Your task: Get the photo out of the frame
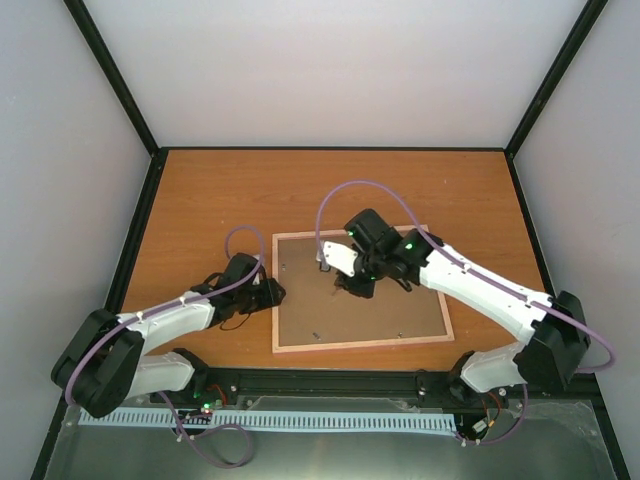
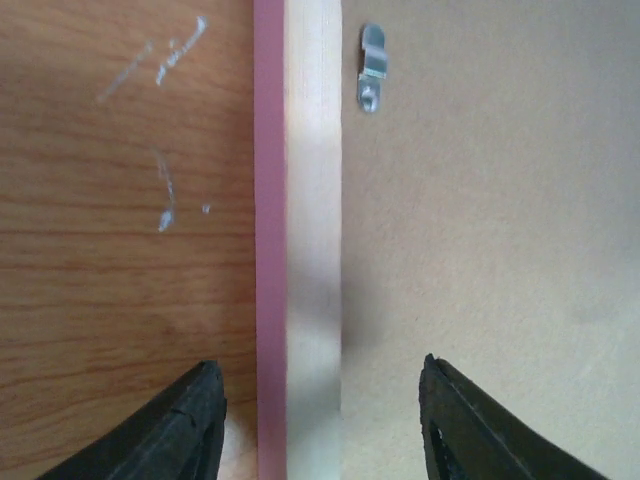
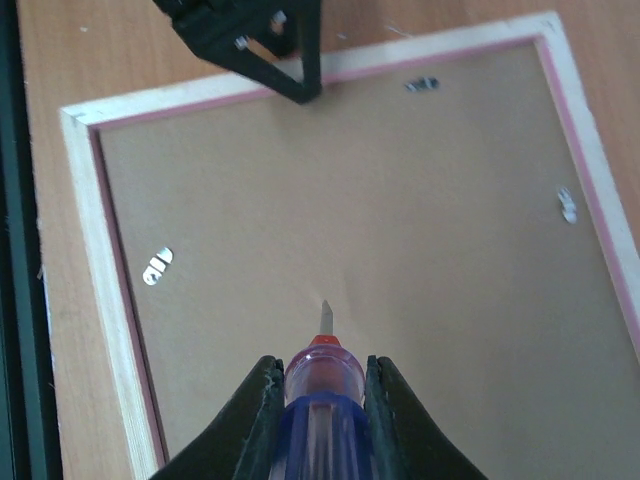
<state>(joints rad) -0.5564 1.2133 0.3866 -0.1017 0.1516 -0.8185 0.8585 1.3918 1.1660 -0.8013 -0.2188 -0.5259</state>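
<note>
The pink frame (image 1: 361, 345) lies face down on the table, its brown board back (image 1: 380, 310) up; the photo is hidden. My right gripper (image 1: 352, 287) is shut on a purple-handled screwdriver (image 3: 322, 400), its tip over the middle of the board (image 3: 400, 220). My left gripper (image 1: 272, 293) is open, its fingers (image 2: 190, 425) straddling the frame's left rail (image 2: 297, 250). Small metal clips (image 2: 371, 68) sit on the board by the rails, also seen in the right wrist view (image 3: 157, 266).
The frame lies on a wooden table (image 1: 220, 190) with white walls on three sides. A black rail (image 1: 330, 380) runs along the near edge by the arm bases.
</note>
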